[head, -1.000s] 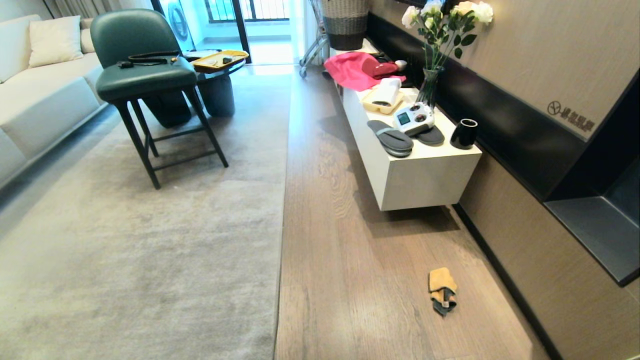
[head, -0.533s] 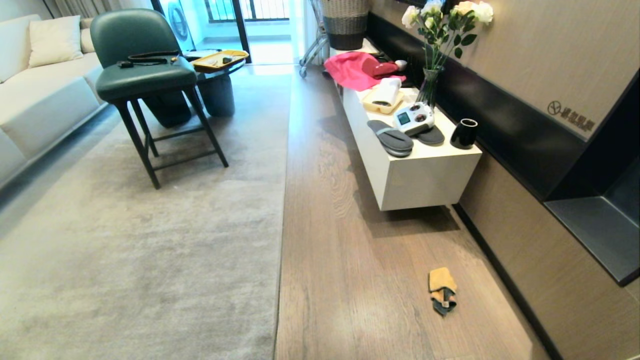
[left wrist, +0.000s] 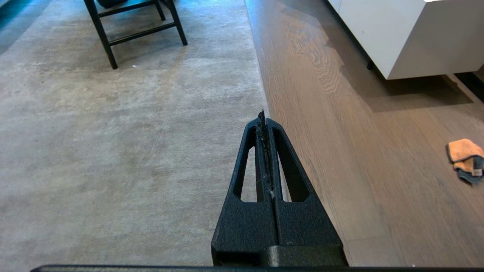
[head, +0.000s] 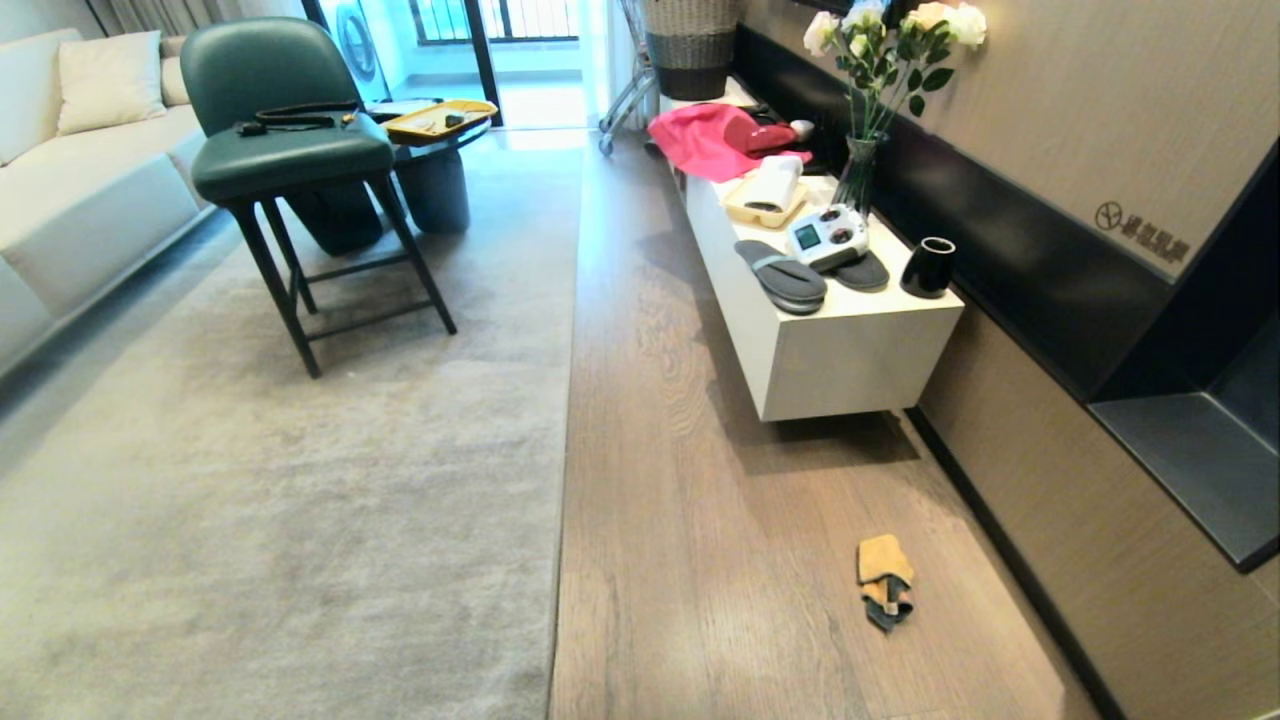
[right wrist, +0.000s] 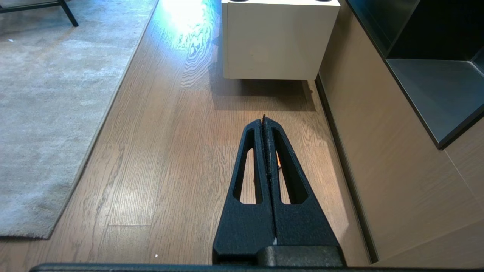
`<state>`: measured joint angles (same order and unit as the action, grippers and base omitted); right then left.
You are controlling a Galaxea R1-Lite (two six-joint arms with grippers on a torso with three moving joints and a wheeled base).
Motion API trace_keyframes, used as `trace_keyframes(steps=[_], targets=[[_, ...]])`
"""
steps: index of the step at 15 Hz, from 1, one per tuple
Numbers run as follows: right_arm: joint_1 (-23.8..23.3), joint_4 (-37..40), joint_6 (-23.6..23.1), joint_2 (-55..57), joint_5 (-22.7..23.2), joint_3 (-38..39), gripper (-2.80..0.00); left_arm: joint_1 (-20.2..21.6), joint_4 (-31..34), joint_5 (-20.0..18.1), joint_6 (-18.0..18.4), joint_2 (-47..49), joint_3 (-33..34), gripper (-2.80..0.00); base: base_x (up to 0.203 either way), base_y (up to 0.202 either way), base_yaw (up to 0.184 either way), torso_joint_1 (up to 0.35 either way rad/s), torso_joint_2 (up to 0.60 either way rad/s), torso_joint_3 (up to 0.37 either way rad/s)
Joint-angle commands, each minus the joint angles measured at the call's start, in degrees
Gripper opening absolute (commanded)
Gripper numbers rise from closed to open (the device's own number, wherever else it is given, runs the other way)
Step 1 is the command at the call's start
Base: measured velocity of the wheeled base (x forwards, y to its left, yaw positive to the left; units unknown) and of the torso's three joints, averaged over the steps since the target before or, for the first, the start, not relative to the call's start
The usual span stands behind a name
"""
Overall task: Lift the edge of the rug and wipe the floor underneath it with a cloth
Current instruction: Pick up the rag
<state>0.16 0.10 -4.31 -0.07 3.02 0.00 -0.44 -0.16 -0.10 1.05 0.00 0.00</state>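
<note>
Nothing begun yet, both arms parked. Left gripper [left wrist: 263, 118] fingers pressed together, empty, above the rug edge [left wrist: 261, 94]. Right gripper [right wrist: 263, 121] likewise together, empty, over the floor [right wrist: 170, 151]; cloth [head: 884, 580] lies mostly hidden beneath it. Next: right descends, parts fingers, takes cloth.

Home living room: pale sofa [head: 80, 190], big rug [head: 300, 480], flowers [head: 890, 50] on a low cabinet [head: 850, 350].
</note>
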Motion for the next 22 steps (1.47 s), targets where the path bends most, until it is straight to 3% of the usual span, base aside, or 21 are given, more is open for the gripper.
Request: trace_keyframes(steps=[1,22], targets=[[0.02,0.04,0.00,0.07,0.05,0.00,-2.80,0.00,-0.02,0.01,-0.05,0.00,0.00,-2.80,0.000,0.000,0.000,0.000,0.00,0.000],[0.02,-0.01,0.00,0.07,0.05,0.00,-2.80,0.00,-0.02,-0.08,-0.33,0.00,0.00,-2.80,0.000,0.000,0.000,0.000,0.00,0.000]])
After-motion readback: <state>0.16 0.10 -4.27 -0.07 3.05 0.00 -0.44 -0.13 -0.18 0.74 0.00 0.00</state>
